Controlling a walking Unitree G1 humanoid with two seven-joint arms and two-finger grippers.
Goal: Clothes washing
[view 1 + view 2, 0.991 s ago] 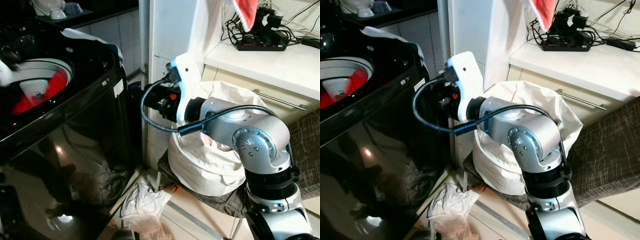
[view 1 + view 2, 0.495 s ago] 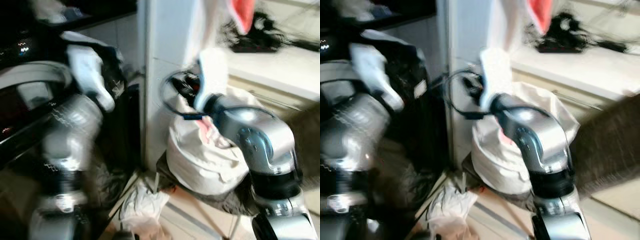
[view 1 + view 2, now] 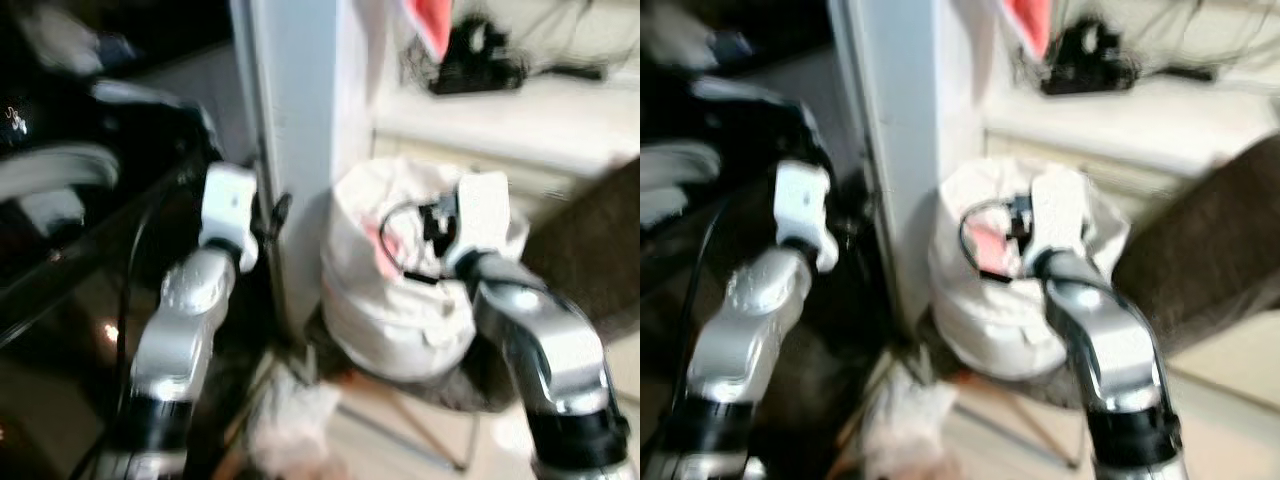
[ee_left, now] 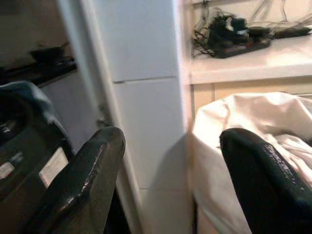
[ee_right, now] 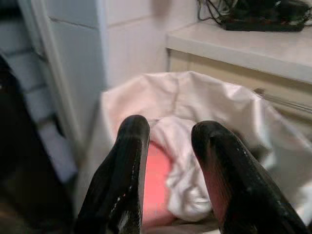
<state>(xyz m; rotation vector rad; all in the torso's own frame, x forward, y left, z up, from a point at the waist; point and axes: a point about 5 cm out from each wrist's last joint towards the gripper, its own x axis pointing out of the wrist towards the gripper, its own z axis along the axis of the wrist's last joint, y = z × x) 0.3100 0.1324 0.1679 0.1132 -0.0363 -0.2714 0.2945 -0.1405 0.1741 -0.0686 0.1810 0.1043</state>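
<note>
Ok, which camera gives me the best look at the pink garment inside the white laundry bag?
The right wrist view: the pink garment lies in the open white laundry bag, just beyond the right gripper, its fingers apart. Both eye views are blurred and show it as a pink patch. The left wrist view shows the bag's side, no pink.

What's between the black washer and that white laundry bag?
A white pillar stands between the washer and the laundry bag, clear in both eye views.
</note>
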